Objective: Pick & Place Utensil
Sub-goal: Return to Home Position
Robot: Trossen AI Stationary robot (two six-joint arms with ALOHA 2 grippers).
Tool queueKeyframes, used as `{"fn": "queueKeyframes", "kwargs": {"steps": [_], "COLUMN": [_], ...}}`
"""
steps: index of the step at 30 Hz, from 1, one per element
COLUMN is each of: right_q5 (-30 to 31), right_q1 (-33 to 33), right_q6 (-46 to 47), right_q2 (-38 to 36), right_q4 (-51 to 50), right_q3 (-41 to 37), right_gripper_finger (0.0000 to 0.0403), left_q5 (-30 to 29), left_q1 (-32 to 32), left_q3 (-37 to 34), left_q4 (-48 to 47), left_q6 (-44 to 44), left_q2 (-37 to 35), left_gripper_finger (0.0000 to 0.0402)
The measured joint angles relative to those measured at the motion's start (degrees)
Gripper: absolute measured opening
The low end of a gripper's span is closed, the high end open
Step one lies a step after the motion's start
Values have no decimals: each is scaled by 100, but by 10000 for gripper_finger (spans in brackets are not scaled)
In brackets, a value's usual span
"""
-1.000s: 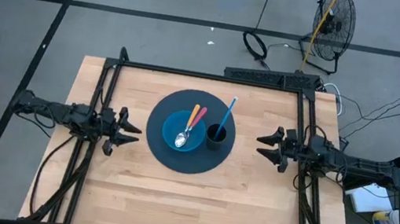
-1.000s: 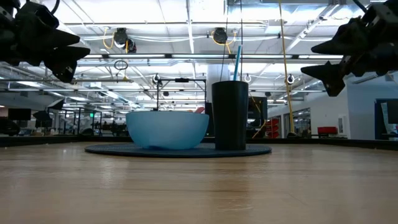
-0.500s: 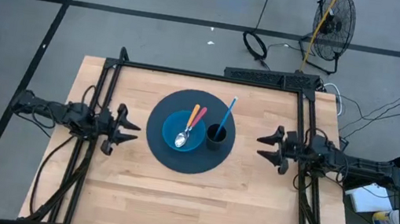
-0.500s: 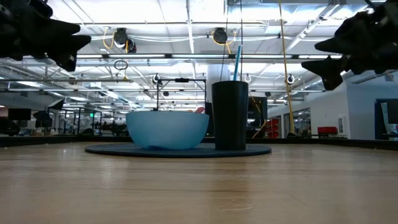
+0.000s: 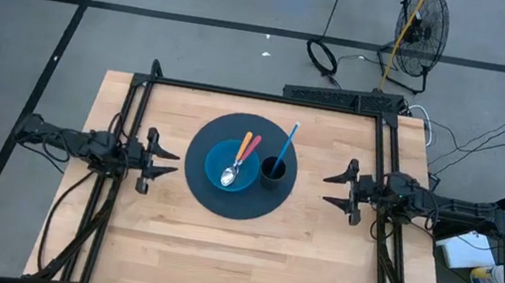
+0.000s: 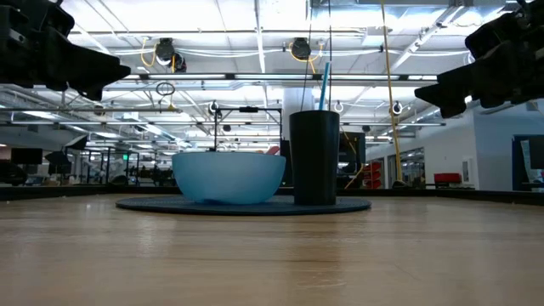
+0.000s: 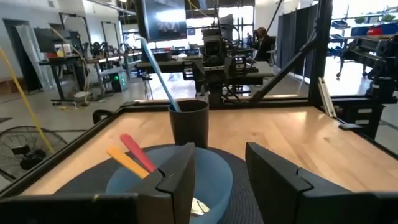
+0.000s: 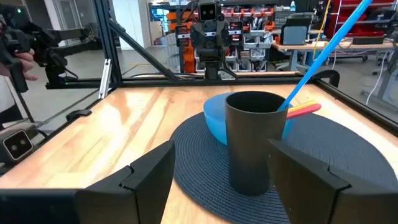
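A light blue bowl (image 5: 231, 168) sits on a round dark placemat (image 5: 200, 189) mid-table. In the bowl lie a metal spoon (image 5: 228, 175) with a pink handle and an orange-handled utensil (image 5: 244, 146), their handles leaning on the far rim. A black cup (image 5: 273, 171) beside the bowl holds a blue-handled utensil (image 5: 288, 140) that leans on its rim. My left gripper (image 5: 169, 162) hovers open left of the mat. My right gripper (image 5: 330, 189) hovers open on the mat's right. Both show above table height in the low view.
A black frame rail (image 5: 269, 97) runs along the table's far edge, with side rails by each arm. Bare wood lies on the near side of the mat (image 5: 235, 259). A fan (image 5: 421, 21) and cables are on the floor beyond the table.
Both grippers have turned about their wrists while hovering in place. Bowl, cup and utensils have stayed put.
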Motion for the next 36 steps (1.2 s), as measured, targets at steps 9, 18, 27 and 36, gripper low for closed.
{"fn": "queueKeyframes", "kwargs": {"steps": [9,18,27,36], "right_q5": [4,22,22,22], "right_q1": [0,0,0,0], "right_q6": [-54,-54,-54,-53], "right_q2": [2,2,2,2], "right_q4": [-41,-54,-61,-65], "right_q3": [0,0,0,0], "right_gripper_finger": [247,247,247,247], "left_q5": [-2,-22,-20,-17], "left_q1": [0,2,2,2], "left_q3": [2,-11,-11,-11], "left_q4": [-23,169,187,191], "left_q6": [-204,-213,-211,-211], "left_q2": [0,0,0,0], "left_gripper_finger": [147,147,147,147]}}
